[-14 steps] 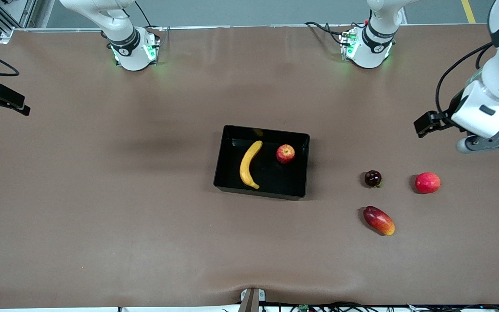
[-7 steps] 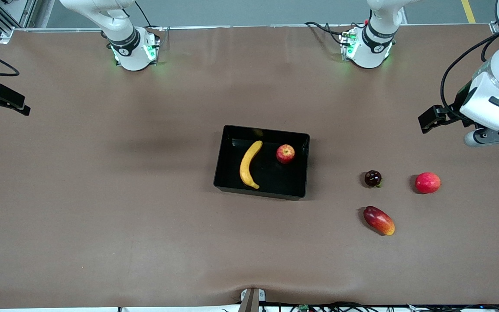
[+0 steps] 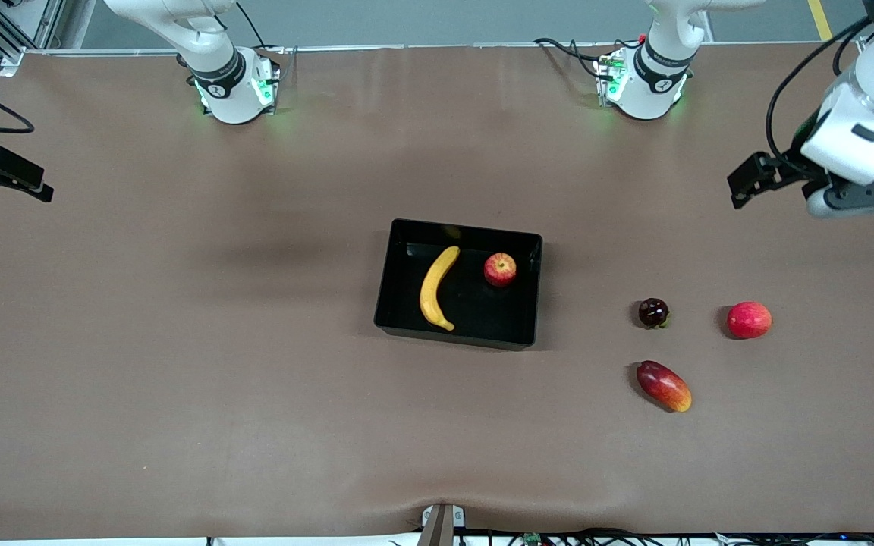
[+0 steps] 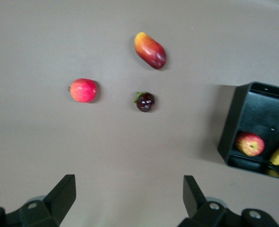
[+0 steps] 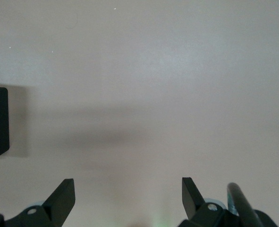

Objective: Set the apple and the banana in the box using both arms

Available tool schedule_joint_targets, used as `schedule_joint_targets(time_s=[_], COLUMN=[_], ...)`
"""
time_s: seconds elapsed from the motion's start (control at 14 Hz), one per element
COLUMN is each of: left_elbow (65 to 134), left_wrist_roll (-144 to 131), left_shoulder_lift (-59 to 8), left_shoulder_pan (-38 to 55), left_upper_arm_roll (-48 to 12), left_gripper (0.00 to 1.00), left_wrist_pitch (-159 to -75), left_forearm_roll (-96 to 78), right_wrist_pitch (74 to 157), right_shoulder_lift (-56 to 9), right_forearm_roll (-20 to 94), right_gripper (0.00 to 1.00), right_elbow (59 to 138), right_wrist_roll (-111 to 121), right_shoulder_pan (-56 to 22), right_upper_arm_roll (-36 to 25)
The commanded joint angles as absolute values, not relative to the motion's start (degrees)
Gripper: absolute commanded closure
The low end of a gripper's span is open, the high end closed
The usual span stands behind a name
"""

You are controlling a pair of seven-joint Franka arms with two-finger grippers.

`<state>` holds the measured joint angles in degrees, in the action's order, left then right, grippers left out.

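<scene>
Black box [image 3: 386, 299] holds banana [image 3: 435, 287] and apple [image 3: 500, 269], well apart from both end effectors. Left end effector [image 4: 129, 195] and right end effector [image 5: 128, 196] hang open, empty; judged complete.

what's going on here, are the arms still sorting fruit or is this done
It looks done. The banana and the apple both lie in the black box, side by side and apart. Neither arm holds anything: the left gripper is open, up over bare table at the left arm's end, and the right gripper is open at the right arm's end. A pinkish-red fruit, a dark round fruit and a mango-like fruit sit on the table outside the box.
</scene>
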<state>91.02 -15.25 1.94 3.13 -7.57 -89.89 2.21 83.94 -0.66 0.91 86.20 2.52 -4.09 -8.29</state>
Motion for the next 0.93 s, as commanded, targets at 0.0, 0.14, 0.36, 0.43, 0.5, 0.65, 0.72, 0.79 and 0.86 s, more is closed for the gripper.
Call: schedule_joint_targets(time_s=[0.0, 0.14, 0.36, 0.43, 0.5, 0.65, 0.72, 0.79, 0.86], left_elbow=[95.53, 97.38, 99.05, 98.97, 98.44, 97.47, 97.30, 97.29, 97.29], left_wrist_roll=[-10.31, -9.41, -8.44, -7.83, -6.78, -5.98, -5.89, -5.71, -5.71], left_shoulder_lift=[6.85, 8.87, 10.72, 10.72, 10.29, 9.76, 9.67, 9.67, 9.58], left_shoulder_pan=[4.39, 5.71, 5.71, 5.45, 5.28, 4.57, 4.57, 4.40, 4.31], left_upper_arm_roll=[-5.20, -4.13, -3.96, -3.78, -3.69, -3.78, -3.87, -3.78, -3.69], left_gripper=[0.00, 0.00, 0.00, 0.00, 0.00, 0.00, 0.00, 0.00, 0.00], left_wrist_pitch=[-91.67, -91.76, -91.76, -91.67, -91.32, -91.05, -90.97, -90.97, -90.97], left_forearm_roll=[0.18, 0.26, 0.26, 0.26, 0.35, 0.70, 0.88, 0.79, 0.79], right_wrist_pitch=[83.67, 83.76, 83.76, 83.76, 83.76, 83.76, 83.76, 83.76, 83.76], right_shoulder_lift=[-0.18, -0.18, -0.18, -0.18, -0.18, -0.18, -0.18, -0.18, -0.18], right_forearm_roll=[0.00, 0.00, 0.00, 0.00, 0.00, 0.00, 0.00, 0.00, 0.00], right_gripper=[0.00, 0.00, 0.00, 0.00, 0.00, 0.00, 0.00, 0.00, 0.00], right_elbow=[86.22, 86.22, 86.22, 86.22, 86.22, 86.22, 86.22, 86.22, 86.22], right_wrist_roll=[2.55, 2.55, 2.55, 2.55, 2.55, 2.55, 2.55, 2.55, 2.55], right_shoulder_pan=[-3.52, -3.34, -3.34, -3.34, -3.25, -3.34, -3.34, -3.34, -3.34], right_upper_arm_roll=[-7.65, -7.65, -7.65, -7.65, -7.65, -7.65, -7.65, -7.65, -7.65])
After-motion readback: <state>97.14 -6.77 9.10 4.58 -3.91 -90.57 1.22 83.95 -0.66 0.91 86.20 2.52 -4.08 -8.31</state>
